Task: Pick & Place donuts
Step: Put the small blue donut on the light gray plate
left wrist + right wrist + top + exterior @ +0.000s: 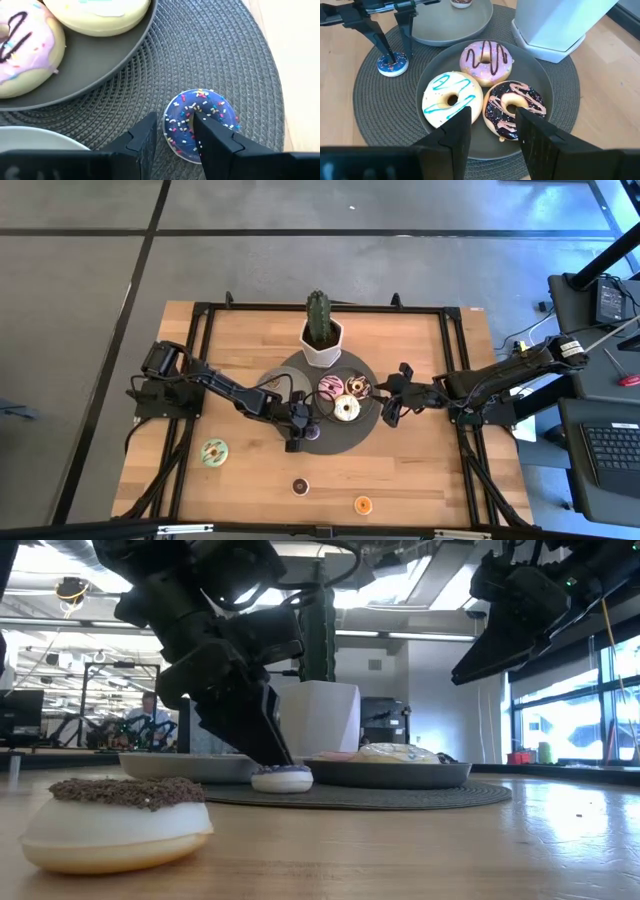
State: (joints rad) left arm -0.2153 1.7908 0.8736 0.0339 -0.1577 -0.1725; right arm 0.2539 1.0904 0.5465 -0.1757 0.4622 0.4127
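A small purple sprinkled donut (210,112) lies flat on the round grey mat (365,435), just in front of the two grey plates. My left gripper (175,127) stands over it, pointing down and open: one finger is at the hole, the other outside the ring. On the right plate (540,75) lie a pink donut (485,60), a chocolate donut (512,107) and a cream donut (450,97). My right gripper (492,125) hangs open above that plate, touching nothing. A green donut (213,451), a small dark one (300,485) and an orange one (362,503) lie on the bare wood. My left gripper comes at the purple donut from above, slanting down. One fingertip (197,120) reaches the donut's hole (192,112); the other finger (147,132) stands outside the rim with a thin strip of mat between. The donut rests flat on the mat.
A white pot with a cactus (322,340) stands on the mat's far side. The left plate (445,30) holds one tiny donut (461,2). Black frame rails (200,330) run along the table's edges. Bare wood lies toward the near edge, around the loose donuts.
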